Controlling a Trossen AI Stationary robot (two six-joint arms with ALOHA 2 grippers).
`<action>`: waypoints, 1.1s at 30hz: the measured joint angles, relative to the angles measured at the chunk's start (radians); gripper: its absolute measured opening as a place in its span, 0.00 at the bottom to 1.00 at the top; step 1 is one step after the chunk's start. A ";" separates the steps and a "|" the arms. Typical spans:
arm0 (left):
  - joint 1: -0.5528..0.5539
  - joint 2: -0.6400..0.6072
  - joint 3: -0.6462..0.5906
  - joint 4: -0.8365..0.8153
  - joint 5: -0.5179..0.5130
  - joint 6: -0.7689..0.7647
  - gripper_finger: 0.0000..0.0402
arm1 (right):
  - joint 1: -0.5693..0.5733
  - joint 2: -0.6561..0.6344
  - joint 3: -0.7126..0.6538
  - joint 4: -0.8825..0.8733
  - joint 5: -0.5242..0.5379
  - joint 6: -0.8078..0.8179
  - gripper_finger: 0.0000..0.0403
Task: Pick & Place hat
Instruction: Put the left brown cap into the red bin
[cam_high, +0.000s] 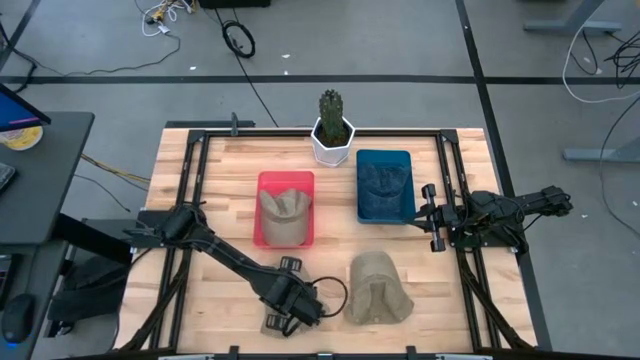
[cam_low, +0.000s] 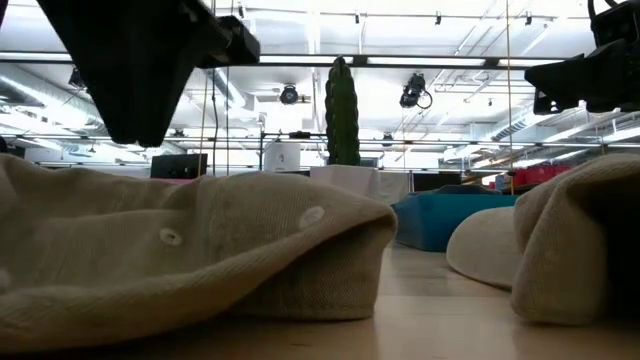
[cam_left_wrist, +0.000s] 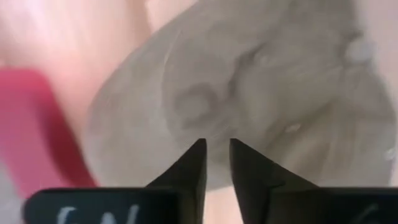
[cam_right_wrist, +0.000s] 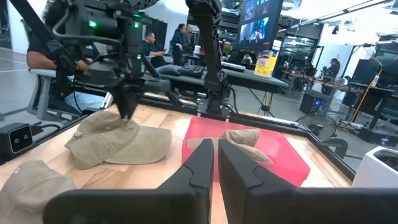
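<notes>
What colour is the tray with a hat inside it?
The tray is red, or pinkish red, and the hat in it is beige. The high view shows it best.

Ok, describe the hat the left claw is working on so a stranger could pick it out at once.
Start at the red tray in the middle of the table; it holds one tan hat. Come to the near edge, left of the loose tan hat. The hat you want lies flat under the left claw, mostly covered from above.

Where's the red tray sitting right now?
In the high view the red tray sits mid-table, left of the blue tray, with a khaki hat inside it.
</notes>
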 joint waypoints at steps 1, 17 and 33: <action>0.004 0.000 0.000 -0.021 -0.007 -0.006 0.21 | 0.000 0.000 0.000 0.000 0.000 0.000 0.06; 0.014 0.007 -0.008 -0.003 -0.068 -0.086 0.56 | 0.000 0.000 0.000 0.000 0.000 0.000 0.06; 0.018 0.035 -0.141 0.101 -0.047 -0.097 0.29 | 0.000 0.000 0.000 0.000 0.003 0.000 0.06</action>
